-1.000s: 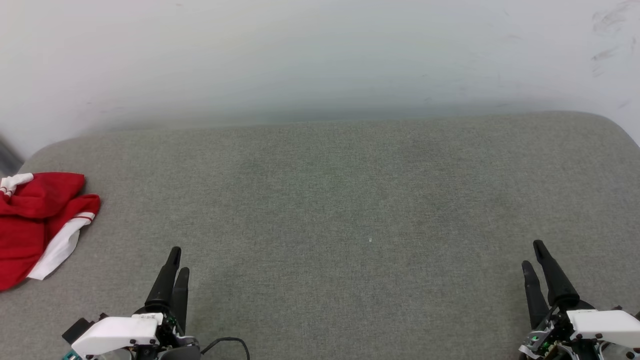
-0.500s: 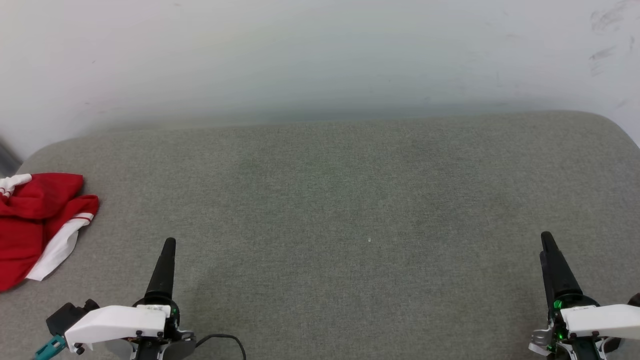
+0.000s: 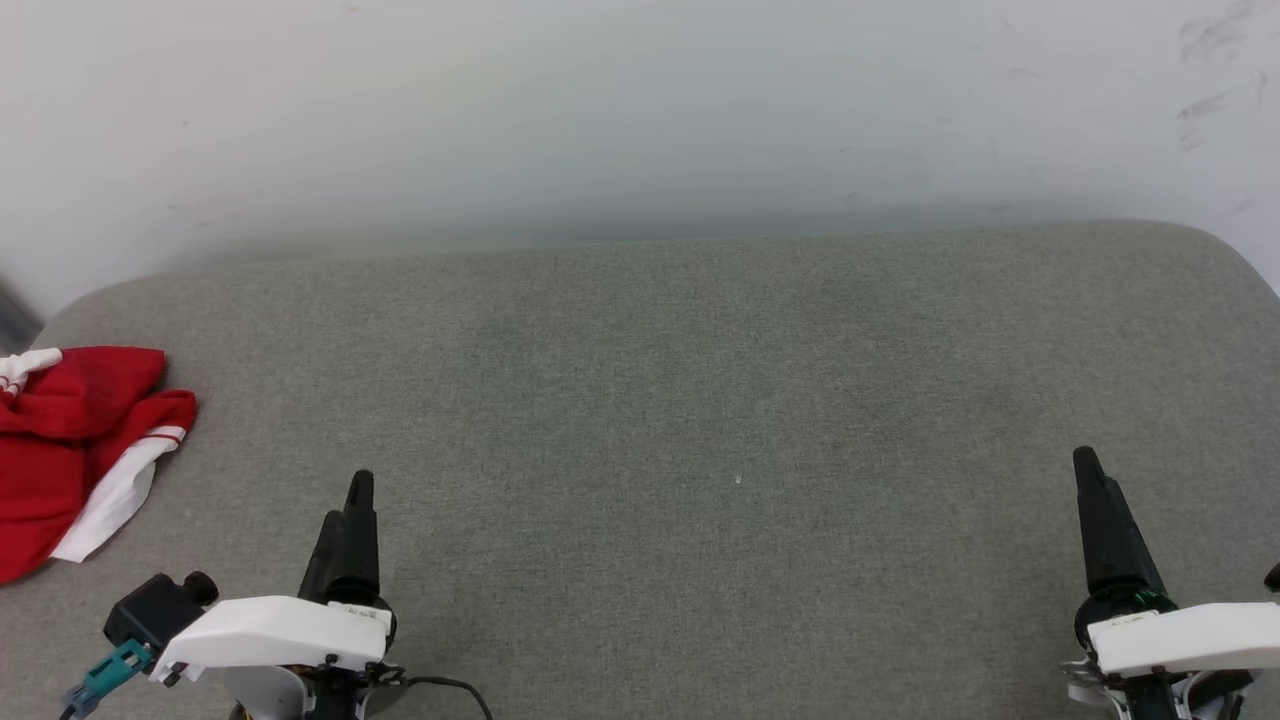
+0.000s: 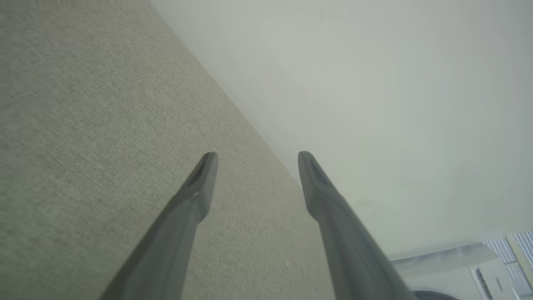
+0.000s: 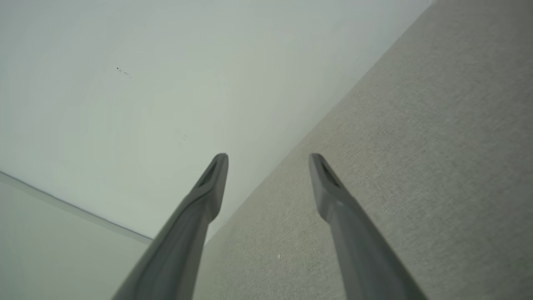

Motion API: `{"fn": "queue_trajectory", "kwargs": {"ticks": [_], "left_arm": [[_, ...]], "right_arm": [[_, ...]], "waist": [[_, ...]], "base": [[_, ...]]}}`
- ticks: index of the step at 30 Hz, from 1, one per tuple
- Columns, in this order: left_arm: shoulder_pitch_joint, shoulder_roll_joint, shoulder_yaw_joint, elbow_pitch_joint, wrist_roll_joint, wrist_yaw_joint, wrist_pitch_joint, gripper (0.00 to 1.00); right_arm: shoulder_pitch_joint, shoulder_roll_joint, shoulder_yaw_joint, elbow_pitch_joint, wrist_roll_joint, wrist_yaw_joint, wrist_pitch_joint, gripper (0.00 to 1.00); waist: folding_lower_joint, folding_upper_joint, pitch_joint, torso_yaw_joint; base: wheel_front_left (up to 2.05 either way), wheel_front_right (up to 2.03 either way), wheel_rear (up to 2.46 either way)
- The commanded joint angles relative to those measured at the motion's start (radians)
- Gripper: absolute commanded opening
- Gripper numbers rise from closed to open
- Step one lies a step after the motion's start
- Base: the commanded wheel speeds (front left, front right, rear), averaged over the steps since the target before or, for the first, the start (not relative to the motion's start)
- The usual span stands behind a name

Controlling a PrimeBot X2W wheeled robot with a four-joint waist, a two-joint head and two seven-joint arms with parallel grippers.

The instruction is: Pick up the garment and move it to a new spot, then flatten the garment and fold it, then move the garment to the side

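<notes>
Both end effectors have rolled edge-on since a second ago. Left end effector (image 3: pixel 359 484) and right end effector (image 3: pixel 1085 462): fingers apart, nothing held. Garment (image 3: pixel 55 440) lies crumpled at the worktop's (image 3: pixel 700 380) left edge, apart from the left end effector, farther left.

At nine o'clock the garment (image 3: pixel 55 445) is red with a white, red-striped sleeve, on a grey-green woven surface (image 3: pixel 680 400) below a pale wall (image 3: pixel 600 110); the left gripper (image 3: pixel 358 490) and right gripper (image 3: pixel 1085 465) are black-fingered with white casings.
</notes>
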Motion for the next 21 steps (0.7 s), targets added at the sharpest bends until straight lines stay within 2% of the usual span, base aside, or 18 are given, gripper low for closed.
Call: {"fn": "queue_trajectory", "kwargs": {"ticks": [1, 12, 21], "left_arm": [[-0.002, 0.004, -0.007, -0.02, 0.048, 0.007, -0.012, 1.0], [0.012, 0.006, -0.036, -0.043, 0.248, 0.036, -0.05, 1.0], [0.024, 0.013, -0.053, -0.058, 0.361, 0.056, -0.075, 1.0]], "right_arm": [[0.0, -0.001, 0.004, -0.026, -0.046, 0.0, -0.011, 1.0], [0.025, -0.001, 0.028, -0.059, -0.237, 0.0, -0.05, 1.0], [0.039, -0.001, 0.034, -0.072, -0.356, 0.0, -0.075, 1.0]], "waist": [[-0.0001, 0.0, 0.0, 0.0], [-0.0001, 0.0, -0.002, 0.001], [-0.0001, 0.0, -0.003, 0.001]], "base": [[0.0, 0.0, 0.0], [0.0, 0.0, 0.0], [0.0, 0.0, 0.0]]}}
